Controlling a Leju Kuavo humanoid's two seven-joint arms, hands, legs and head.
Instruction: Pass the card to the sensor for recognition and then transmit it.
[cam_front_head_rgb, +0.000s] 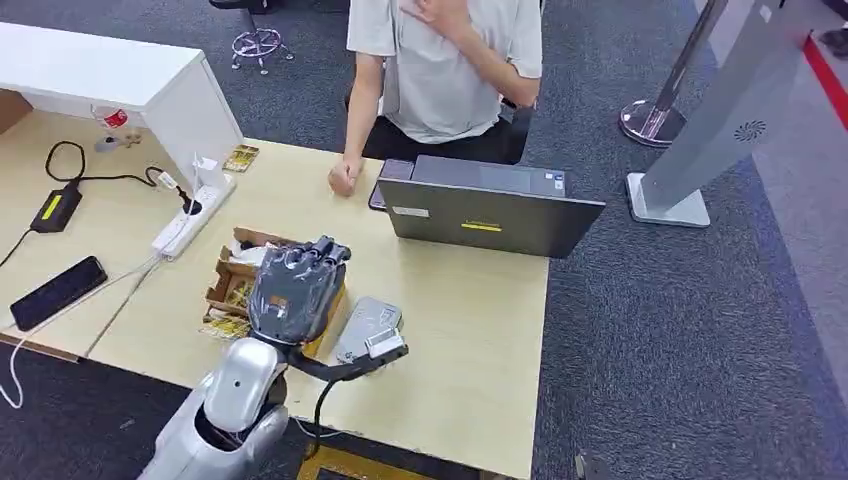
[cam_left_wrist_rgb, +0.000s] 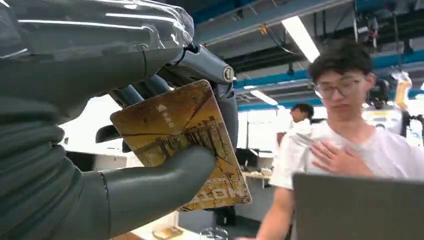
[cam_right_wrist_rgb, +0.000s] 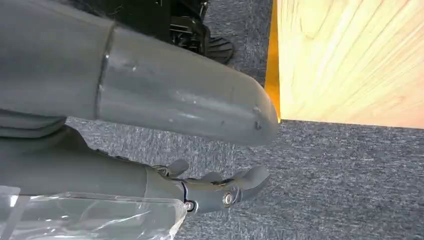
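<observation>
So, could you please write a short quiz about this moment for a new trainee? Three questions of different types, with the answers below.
1. True or false: the left hand holds a card.
2. Multiple choice: what stands on the table in front of the person? A) a kettle B) a laptop C) a printer
3. Fill in: the right hand hangs beside the table edge, over the grey ____.

Key: 1 true; 2 B; 3 carpet.
</observation>
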